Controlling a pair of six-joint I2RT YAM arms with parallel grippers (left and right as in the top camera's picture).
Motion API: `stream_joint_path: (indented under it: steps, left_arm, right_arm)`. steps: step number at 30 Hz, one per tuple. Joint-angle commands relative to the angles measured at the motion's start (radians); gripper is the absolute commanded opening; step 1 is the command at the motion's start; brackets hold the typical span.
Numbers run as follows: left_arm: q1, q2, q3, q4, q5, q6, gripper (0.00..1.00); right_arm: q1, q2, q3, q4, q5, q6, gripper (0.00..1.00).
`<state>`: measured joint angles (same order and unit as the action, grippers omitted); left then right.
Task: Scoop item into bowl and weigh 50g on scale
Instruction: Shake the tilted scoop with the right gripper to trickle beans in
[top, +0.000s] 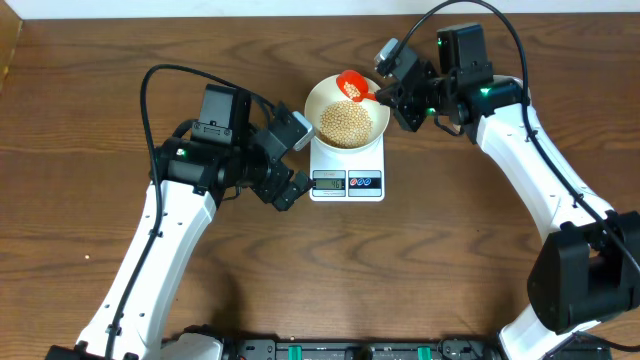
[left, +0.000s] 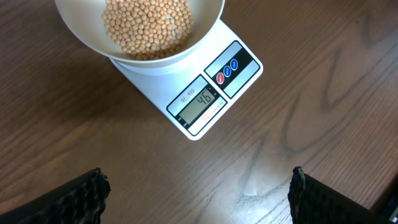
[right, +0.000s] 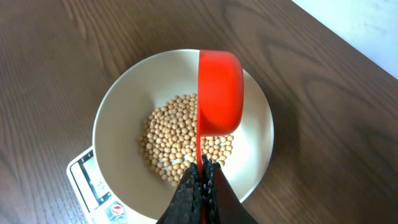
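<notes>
The white bowl (top: 376, 119) sits on the white scale (top: 347, 183) and holds a heap of tan beans (top: 345, 122). The display (left: 200, 104) reads 46. My right gripper (top: 392, 92) is shut on the handle of a red scoop (top: 351, 86), which is tipped on its side over the bowl's far rim; some beans show in it from overhead. In the right wrist view the scoop (right: 219, 93) hangs over the beans (right: 177, 140) in the bowl (right: 121, 106), gripper (right: 202, 171) clamped on its handle. My left gripper (top: 285, 185) is open and empty, left of the scale (left: 245, 65).
Bare wood table all round. Both arms flank the scale, the left at its front left, the right at its back right. The table's far edge and a pale floor (right: 367, 18) lie just behind the bowl.
</notes>
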<state>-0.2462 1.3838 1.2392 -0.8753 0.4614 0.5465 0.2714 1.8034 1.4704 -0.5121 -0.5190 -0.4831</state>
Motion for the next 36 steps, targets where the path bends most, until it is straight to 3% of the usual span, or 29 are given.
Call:
stream_joint_path:
  steps: [1,22,36]
  left_arm:
    - [-0.002,-0.009,0.020,-0.003,-0.002,-0.009,0.94]
    - [-0.002,-0.009,0.020,-0.003,-0.002,-0.009,0.94]
    - [-0.002,-0.009,0.020,-0.003,-0.002,-0.008,0.94]
  right_arm:
    - [0.000,-0.025,0.009,-0.001,-0.003,-0.038,0.01]
    - [0.000,-0.025,0.009,-0.002,-0.004,-0.098,0.01]
    - [-0.035,-0.025,0.009,0.003,-0.111,0.140,0.01]
